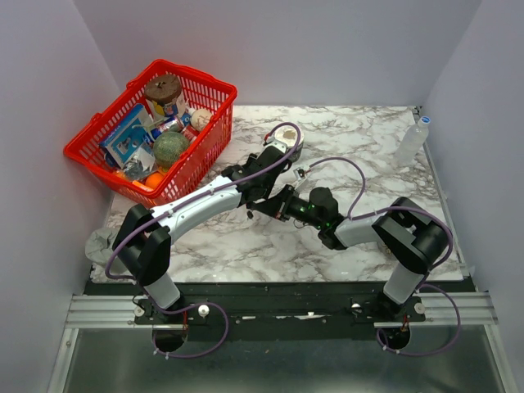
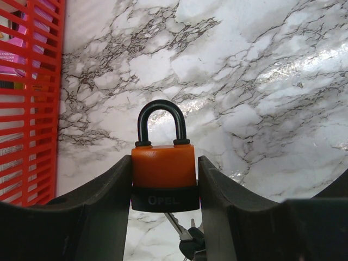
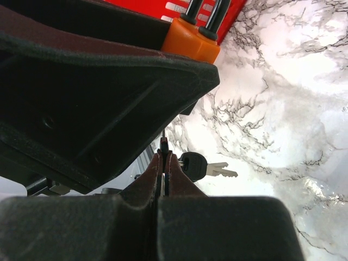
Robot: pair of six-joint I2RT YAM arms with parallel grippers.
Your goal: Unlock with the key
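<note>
The marble table (image 1: pixel 360 139) carries a red basket (image 1: pixel 201 151) at ten o'clock, which plays no part here. In the top view both arms meet near the centre.

The left gripper (image 2: pixel 165 187) is clamped on the orange-and-black padlock (image 2: pixel 163 166), one finger against each side, with the shackle pointing to twelve o'clock. The right gripper (image 3: pixel 162 163) has its fingers pressed together on something thin and dark at their tips, apparently the head of the key (image 2: pixel 175 224). Its blade runs from the padlock's underside towards five o'clock in the left wrist view. A spare key (image 3: pixel 202 167) dangles just beside the fingers at three o'clock.

Grasping and lining up look done, and the blade seems at or in the keyhole, though how deep is hidden. Both shackle legs are seated, so the turn and release remain.
</note>
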